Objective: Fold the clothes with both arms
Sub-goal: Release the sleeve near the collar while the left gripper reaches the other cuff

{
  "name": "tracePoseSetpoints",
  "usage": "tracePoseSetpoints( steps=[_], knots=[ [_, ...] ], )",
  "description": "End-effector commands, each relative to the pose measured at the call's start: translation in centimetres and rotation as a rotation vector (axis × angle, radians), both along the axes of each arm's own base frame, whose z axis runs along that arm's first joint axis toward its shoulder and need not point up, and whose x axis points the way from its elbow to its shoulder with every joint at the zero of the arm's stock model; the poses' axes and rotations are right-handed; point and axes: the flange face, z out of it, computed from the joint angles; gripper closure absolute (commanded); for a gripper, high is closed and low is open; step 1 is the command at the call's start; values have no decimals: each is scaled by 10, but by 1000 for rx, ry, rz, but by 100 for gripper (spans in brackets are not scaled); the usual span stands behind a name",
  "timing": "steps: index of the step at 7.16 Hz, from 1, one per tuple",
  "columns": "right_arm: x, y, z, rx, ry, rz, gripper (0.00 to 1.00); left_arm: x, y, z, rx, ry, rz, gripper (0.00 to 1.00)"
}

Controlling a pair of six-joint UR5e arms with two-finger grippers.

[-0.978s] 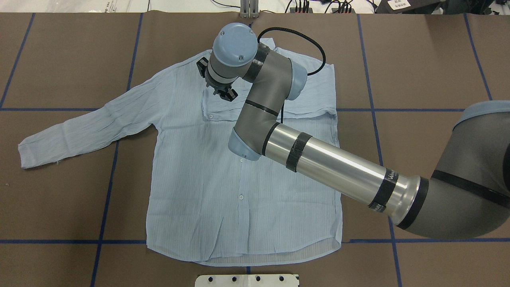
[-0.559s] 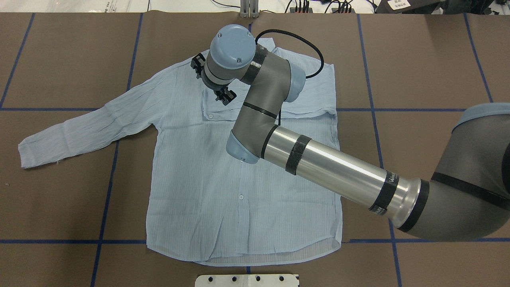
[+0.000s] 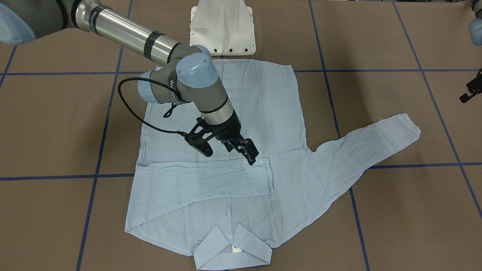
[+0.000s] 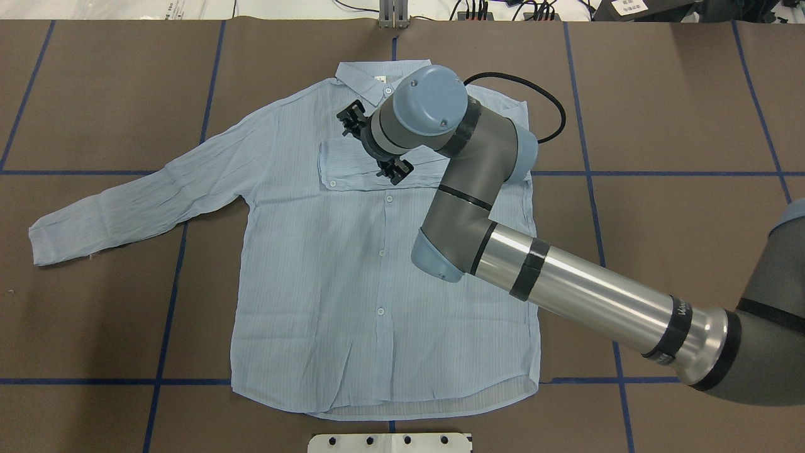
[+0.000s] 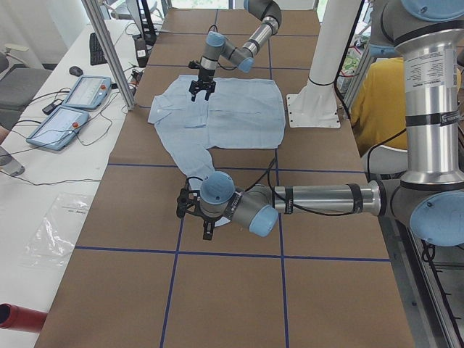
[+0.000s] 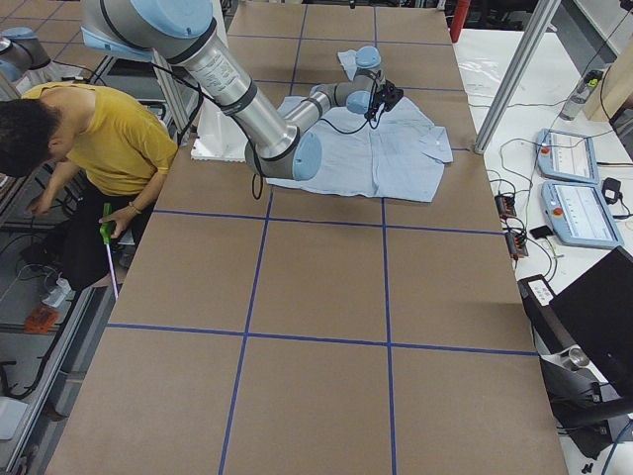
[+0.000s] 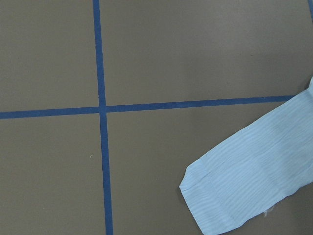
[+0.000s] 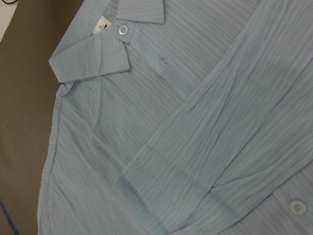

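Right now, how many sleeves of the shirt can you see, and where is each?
2. The folded sleeve lies across the shirt's chest; the outstretched sleeve lies flat on the table, on the robot's left side. Neither is hidden in the front-facing view.

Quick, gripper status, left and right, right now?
Left gripper: cannot tell whether open or shut.
Right gripper: open, holding nothing, above the shirt.
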Motion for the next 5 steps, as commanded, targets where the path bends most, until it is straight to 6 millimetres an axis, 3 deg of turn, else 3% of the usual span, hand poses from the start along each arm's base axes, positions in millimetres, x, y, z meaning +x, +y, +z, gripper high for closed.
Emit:
tracePoseSetpoints(
  steps=[1, 2, 4, 5],
  knots=[
    [9, 7, 5, 7, -10, 0, 1, 72, -1, -8, -58, 48, 45, 5],
    [12, 9, 2, 11, -18, 1, 1, 80, -3, -4, -67, 49, 57, 7],
    [12, 9, 9, 12, -8, -2, 1, 132, -13, -14, -53, 58, 154, 7],
    [12, 9, 15, 10, -1, -3, 1, 135, -12, -7, -60, 48, 156, 7]
  ],
)
